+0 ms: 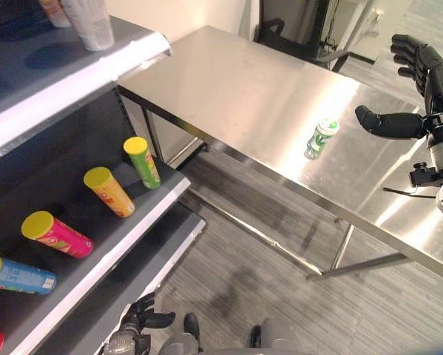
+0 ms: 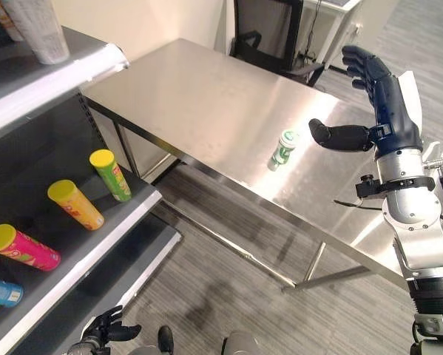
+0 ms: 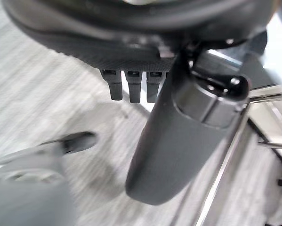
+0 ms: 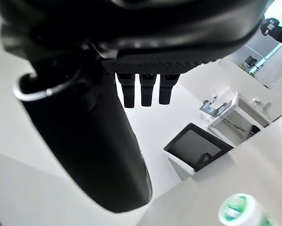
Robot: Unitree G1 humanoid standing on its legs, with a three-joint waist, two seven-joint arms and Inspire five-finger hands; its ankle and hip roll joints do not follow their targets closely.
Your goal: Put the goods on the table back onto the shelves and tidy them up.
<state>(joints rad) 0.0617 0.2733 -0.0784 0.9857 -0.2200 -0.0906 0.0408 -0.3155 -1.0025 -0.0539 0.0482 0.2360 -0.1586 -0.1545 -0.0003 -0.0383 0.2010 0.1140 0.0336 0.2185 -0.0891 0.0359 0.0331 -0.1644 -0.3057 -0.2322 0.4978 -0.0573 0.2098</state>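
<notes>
On the steel table (image 1: 228,89), close to its front edge, a small green-and-white canister (image 1: 321,138) stands upright, alone. Just beside the canister, raised above the table, the right hand (image 2: 380,96) hangs with fingers spread and thumb pointing toward it, touching nothing. Well apart from the canister, the dark shelf (image 1: 103,244) carries a row of yellow-lidded tubes: green (image 1: 143,163), orange (image 1: 110,192), pink (image 1: 58,235) and blue (image 1: 18,275). Below the shelf, the left hand (image 1: 143,318) hangs relaxed and empty over the floor.
</notes>
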